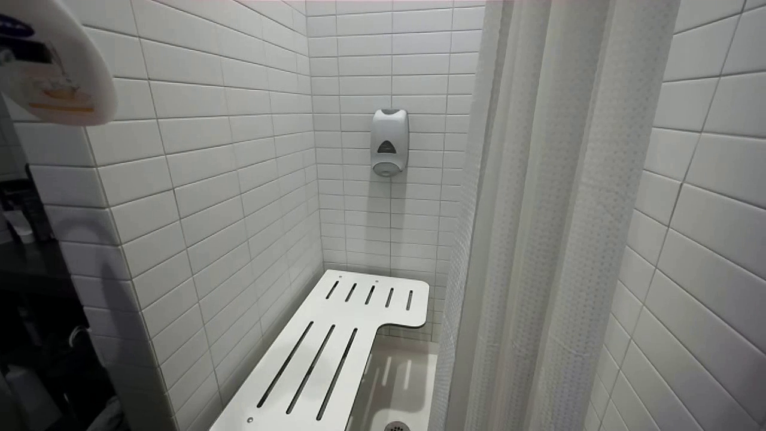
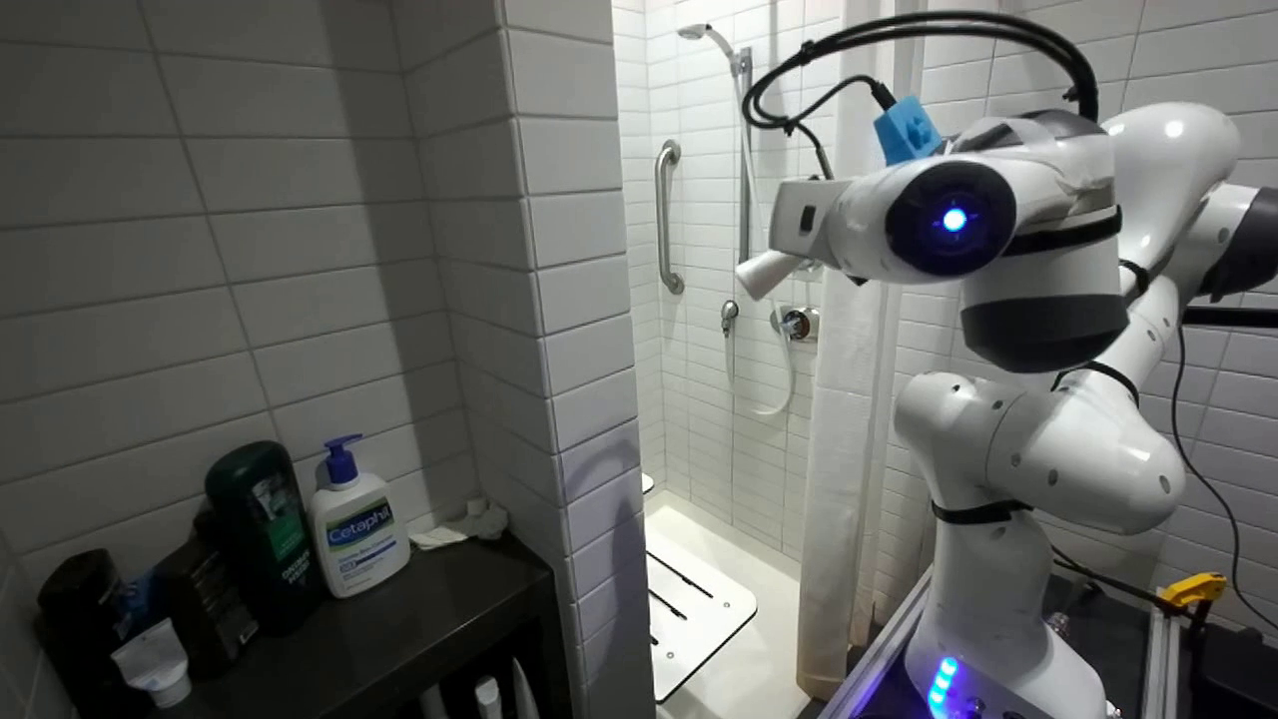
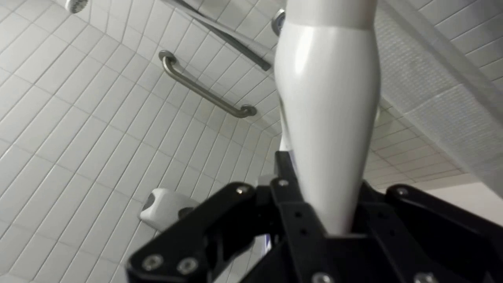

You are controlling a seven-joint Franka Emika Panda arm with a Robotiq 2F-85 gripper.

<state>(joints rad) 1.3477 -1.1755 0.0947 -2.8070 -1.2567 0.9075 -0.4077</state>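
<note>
White bottle (image 3: 328, 110) gripped between the jaws, metal grab bar (image 3: 203, 92) beyond it

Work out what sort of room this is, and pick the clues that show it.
Most likely a bathroom with a shower stall, perhaps an accessible one: there is a shower head, a metal grab bar and a white slotted bench.

I've got a white arm (image 2: 1078, 454), looped black cables (image 2: 1085, 90), blue block (image 2: 907, 132); black tool (image 3: 324, 171), silver screws (image 3: 187, 265) both sides.
</note>
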